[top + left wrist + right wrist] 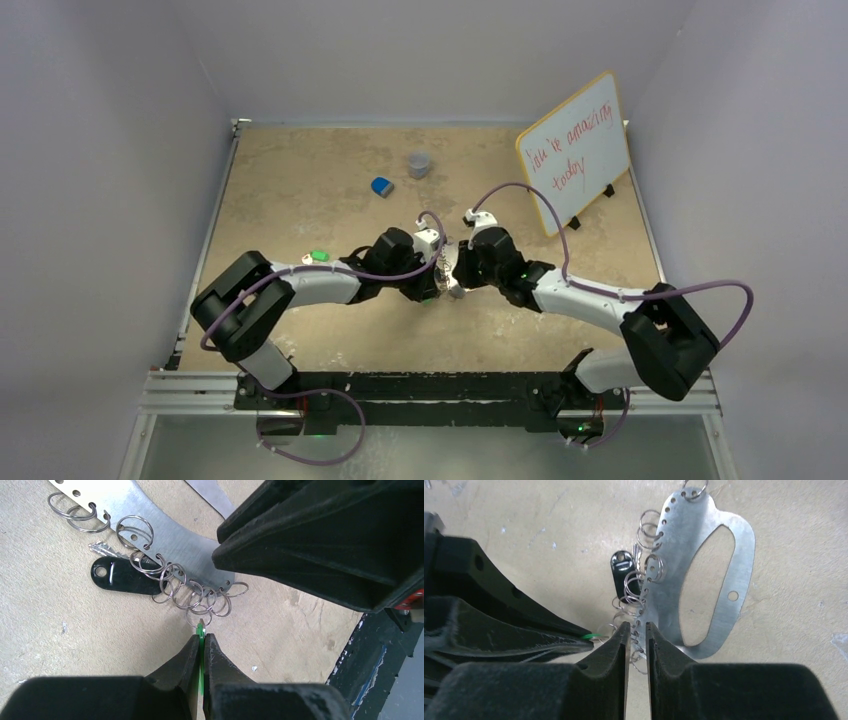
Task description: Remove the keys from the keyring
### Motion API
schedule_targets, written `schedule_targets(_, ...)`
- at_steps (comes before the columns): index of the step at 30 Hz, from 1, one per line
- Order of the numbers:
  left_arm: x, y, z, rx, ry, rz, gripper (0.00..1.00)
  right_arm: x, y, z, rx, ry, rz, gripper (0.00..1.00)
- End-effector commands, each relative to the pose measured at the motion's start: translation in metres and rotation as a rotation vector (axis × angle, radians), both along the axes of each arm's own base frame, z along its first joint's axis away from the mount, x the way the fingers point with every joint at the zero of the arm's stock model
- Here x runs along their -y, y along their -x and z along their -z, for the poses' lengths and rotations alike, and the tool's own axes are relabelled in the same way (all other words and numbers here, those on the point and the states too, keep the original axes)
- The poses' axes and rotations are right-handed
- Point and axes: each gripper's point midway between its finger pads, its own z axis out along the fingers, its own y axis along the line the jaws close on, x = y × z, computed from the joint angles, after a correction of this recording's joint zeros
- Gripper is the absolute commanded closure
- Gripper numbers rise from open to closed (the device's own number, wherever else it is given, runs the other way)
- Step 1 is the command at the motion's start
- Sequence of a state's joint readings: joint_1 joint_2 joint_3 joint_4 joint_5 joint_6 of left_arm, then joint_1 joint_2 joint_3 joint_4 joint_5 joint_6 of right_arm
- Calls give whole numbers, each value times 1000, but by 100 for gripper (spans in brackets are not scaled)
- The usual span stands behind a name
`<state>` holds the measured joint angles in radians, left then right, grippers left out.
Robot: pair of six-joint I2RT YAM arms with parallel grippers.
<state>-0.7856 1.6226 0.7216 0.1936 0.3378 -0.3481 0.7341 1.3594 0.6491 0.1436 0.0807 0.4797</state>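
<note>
The keyring is a flat silver metal plate [170, 535] with a row of holes that carry several small split rings, a black tag [120, 575] and a silver key. It also shows in the right wrist view [719, 580]. My left gripper [202, 636] is shut on the green head of a key [201, 629] that hangs on the end ring. My right gripper [636, 626] has its jaws close together over the plate's holed edge, with rings between them. Both grippers meet at the table's middle [450, 272]. Another green key [318, 255] lies loose beside the left arm.
A blue lump [381, 186] and a grey cup [419, 164] stand behind the grippers. A whiteboard [572, 150] with red writing leans at the back right. Grey walls close in the table on three sides.
</note>
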Motion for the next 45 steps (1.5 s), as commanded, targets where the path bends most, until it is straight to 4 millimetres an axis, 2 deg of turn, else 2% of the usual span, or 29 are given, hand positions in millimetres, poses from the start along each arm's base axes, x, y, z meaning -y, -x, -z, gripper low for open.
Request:
schedule_targets(1,4,-1,-18,17,40,-4,100,-4,8,0,25,-10,-81,79)
schedule_targets(8,-4,-4,-15,30,-4,-19,100,-10,14,-12,94,-32,-184,68)
schedule_targets(11,-8,-3,-10,29,-24,-28,100,-14,11,-25,140,-58,-199,66)
schedule_targets(14,-12,-3,-6,29,-31,-34,100,-16,6,-45,213,-91,-198,62)
schedule_targets(18,-19,-5,-1,27,-36,-44,100,-11,-3,-82,352,-130,-165,48)
schedule_targets(21,-23,-7,2,21,-28,-46,100,-7,-3,-109,503,-142,-207,41)
schedule_targets(25,-21,-7,6,8,-14,-28,100,-10,9,-124,582,-163,-298,31)
schedule_targets(27,-19,-6,6,8,-2,-20,100,-12,10,-123,555,-145,-318,29)
schedule_targets(30,-20,-6,9,6,0,-20,100,-19,12,-121,589,-17,-487,31)
schedule_targets(34,-21,-6,10,-6,27,-22,100,-24,22,-91,572,99,-694,44)
schedule_targets(38,-19,-4,11,-15,49,-15,100,-24,29,-65,546,174,-826,47)
schedule_targets(45,-21,-5,19,-36,67,-22,100,-22,42,-55,694,181,-936,51)
